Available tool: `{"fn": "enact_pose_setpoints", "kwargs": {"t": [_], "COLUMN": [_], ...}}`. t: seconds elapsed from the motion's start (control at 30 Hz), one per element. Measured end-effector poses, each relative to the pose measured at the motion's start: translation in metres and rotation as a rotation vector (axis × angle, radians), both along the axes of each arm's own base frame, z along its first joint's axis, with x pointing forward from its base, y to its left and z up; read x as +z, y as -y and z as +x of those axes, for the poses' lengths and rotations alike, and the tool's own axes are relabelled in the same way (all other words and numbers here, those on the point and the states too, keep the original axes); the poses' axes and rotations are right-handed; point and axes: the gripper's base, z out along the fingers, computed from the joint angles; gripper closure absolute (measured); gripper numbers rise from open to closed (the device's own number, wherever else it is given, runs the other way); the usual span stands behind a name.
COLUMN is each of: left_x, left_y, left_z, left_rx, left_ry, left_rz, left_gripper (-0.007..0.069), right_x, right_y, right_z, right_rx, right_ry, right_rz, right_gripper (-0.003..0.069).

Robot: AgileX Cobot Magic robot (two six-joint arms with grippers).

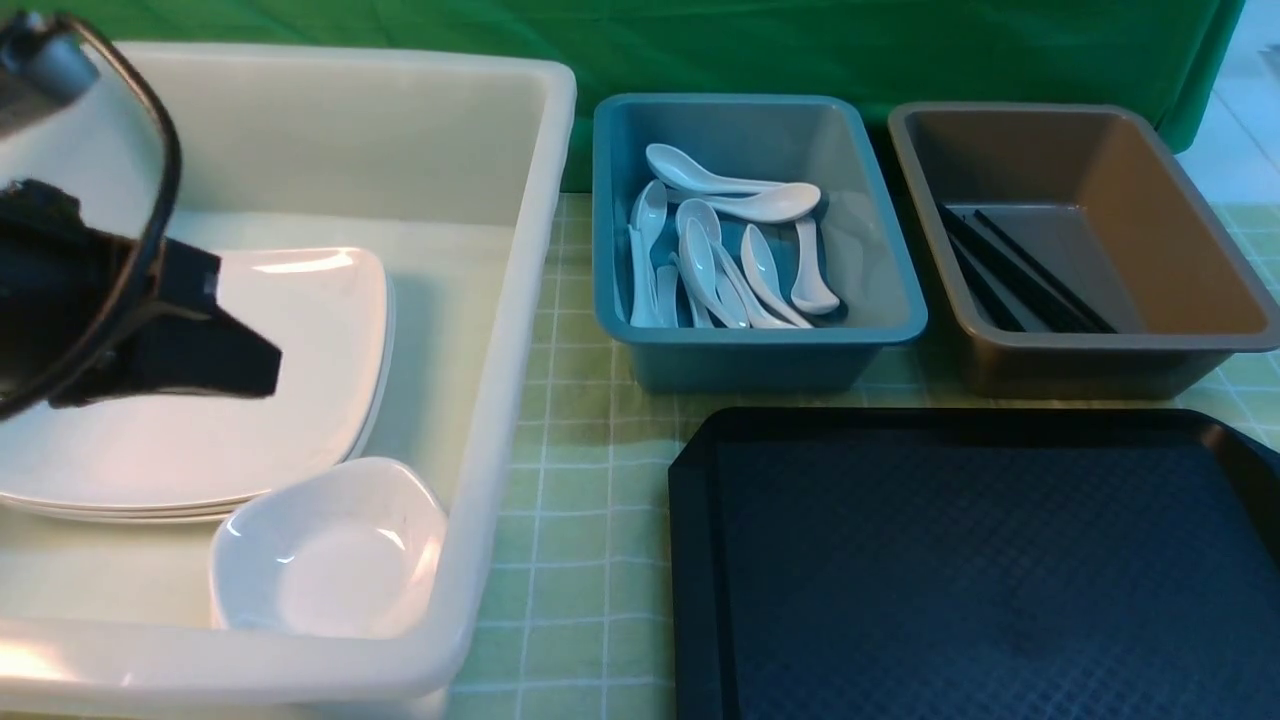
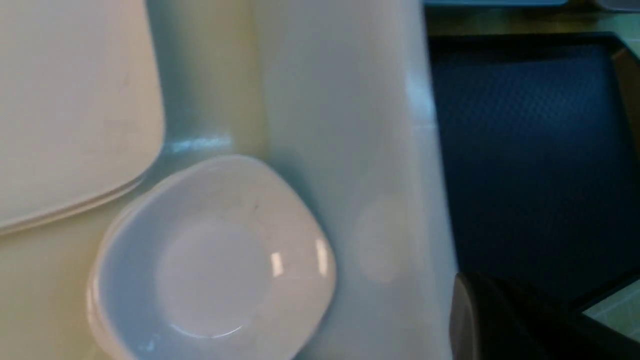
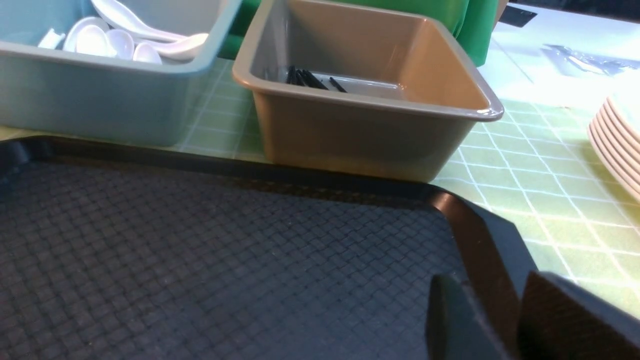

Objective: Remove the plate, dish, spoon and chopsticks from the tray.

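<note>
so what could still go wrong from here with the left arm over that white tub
The left tool hangs high over the stacked plates in the white tub, but lowering it carelessly might clip the top plate or the tub wall. The small dish sits tight against the plate stack and the tub's near corner, so a nudge could knock it against them.

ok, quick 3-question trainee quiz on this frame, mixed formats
1. True or false: the black tray has nothing on it.
2. Where do the chopsticks lie? A) blue bin B) brown bin C) white tub
3. Fill in: in the white tub, the small dish sits beside a stack of ____.

Key: 1 true; 2 B; 3 plates
</note>
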Motion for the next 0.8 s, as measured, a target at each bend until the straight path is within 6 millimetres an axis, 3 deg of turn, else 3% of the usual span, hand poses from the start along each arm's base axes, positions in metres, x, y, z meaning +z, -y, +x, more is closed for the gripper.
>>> {"fn": "enact_pose_setpoints", "kwargs": {"t": [0.1, 0.2, 0.4, 0.57, 0.8], "left_x": [0.023, 0.030, 0.006, -0.013, -0.018], "left_y": [0.007, 0.008, 0.001, -0.004, -0.014], "left_z": [-0.036, -0.067, -0.103, -0.113, -0.110], "left_rx": [-0.007, 0.025, 0.151, 0.167, 0.183], "left_ry": [0.160, 0.317, 0.508, 0.529, 0.568], "left_rz": [-0.016, -0.043, -0.131, -0.055, 0.148], "left_gripper": [0.0629, 0.0629, 0.0629, 0.0629, 0.0629], "right_x": [0.000, 0.000, 0.000, 0.000, 0.000], "right_y": [0.000, 0.000, 0.000, 0.000, 0.000], "right_z": [0.000, 0.000, 0.000, 0.000, 0.000], "right_rx": [0.000, 0.000, 0.000, 0.000, 0.000], "right_ry": [0.000, 0.000, 0.000, 0.000, 0.000], "right_rz": [0.000, 0.000, 0.000, 0.000, 0.000], "right_gripper": [0.0461, 0.0460, 0.0445, 0.0428, 0.0422]}}
